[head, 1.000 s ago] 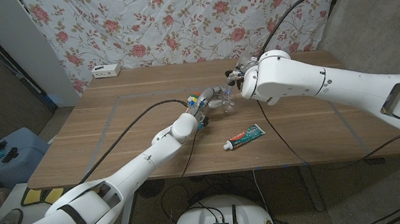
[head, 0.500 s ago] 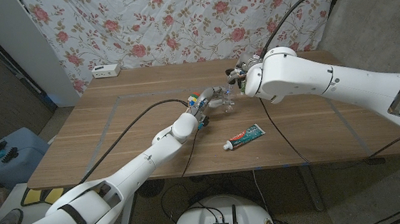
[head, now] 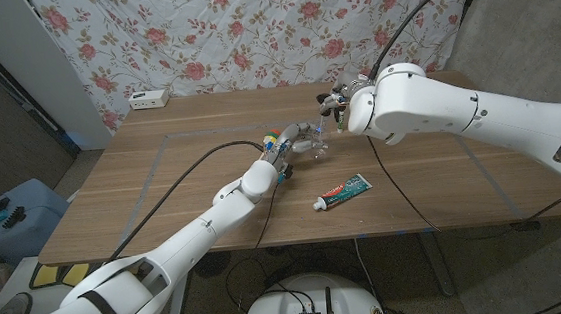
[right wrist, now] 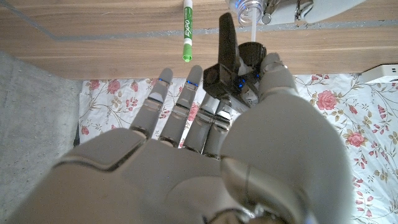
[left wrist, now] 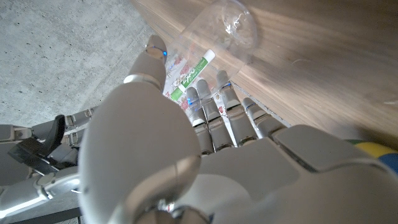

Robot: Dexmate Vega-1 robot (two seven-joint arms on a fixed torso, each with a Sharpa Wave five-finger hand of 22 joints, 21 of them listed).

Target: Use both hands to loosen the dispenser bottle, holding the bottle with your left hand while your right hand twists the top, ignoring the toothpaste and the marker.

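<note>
The left robot hand point(head: 278, 149) has its fingers point(left wrist: 214, 112) wrapped around the clear dispenser bottle point(head: 311, 140), which stands on the wooden worktop point(head: 162, 176) just ahead of that hand's fingertips; from the left wrist view the see-through body point(left wrist: 211, 37) shows beyond the fingers, a green-and-white marker showing through it. The right robot hand point(head: 340, 103) sits just above and beside the bottle's top, and in the right wrist view its fingers point(right wrist: 186, 115) and thumb hold the black pump top point(right wrist: 229, 59), drawn up out of the bottle. The bottle's neck point(right wrist: 247, 9) shows just past that top, between the two hands. A green-capped marker point(right wrist: 186, 28) lies on the worktop a little to the side of the right hand's fingertips, apart from the bottle. The toothpaste point(head: 342, 191) lies flat on the worktop nearer the robot than the bottle, well clear of both hands. A black cable point(head: 177, 180) trails across the worktop toward the left arm. A small white box point(head: 148, 98) rests at the far edge, well away from the left hand, before a flowered cloth point(head: 250, 29).
</note>
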